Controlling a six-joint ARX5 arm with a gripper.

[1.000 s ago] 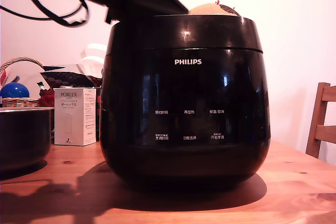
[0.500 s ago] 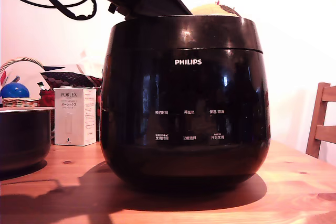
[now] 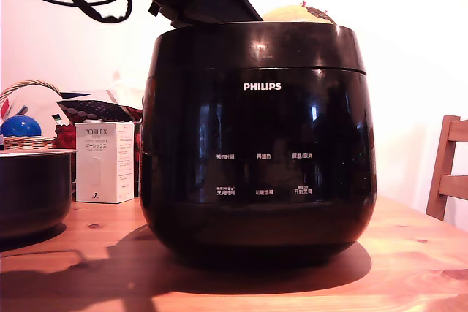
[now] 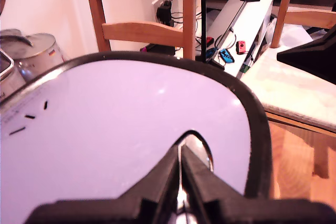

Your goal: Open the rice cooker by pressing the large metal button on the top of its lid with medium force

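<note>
The glossy black rice cooker [image 3: 257, 151] with white PHILIPS lettering fills the middle of the exterior view on a wooden table [image 3: 409, 268]. Its lid [image 3: 256, 45] sits closed on top. My black gripper [image 3: 245, 14] slants down from the exterior view's left onto the lid's top, its tips hidden behind the rim. In the wrist view the lid [image 4: 121, 129] reflects pale lilac. There the gripper [image 4: 180, 153] is shut, its two fingers pressed side by side. Their tips rest on the shiny metal button [image 4: 205, 156] near the lid's edge.
At the exterior view's left stand a smaller dark pot with a pale rim [image 3: 29, 191], a white PORLEX box [image 3: 104, 162] and a basket with a blue ball [image 3: 20, 126]. A wooden chair [image 3: 447, 169] shows at the right. The wrist view shows chairs [image 4: 142, 14] and steel pots [image 4: 31, 51] beyond the cooker.
The arm has tilted steeper, its rear end rising, while the gripper's tip stays on the lid's top. The lid has stayed closed, and little differs over the last half second.
</note>
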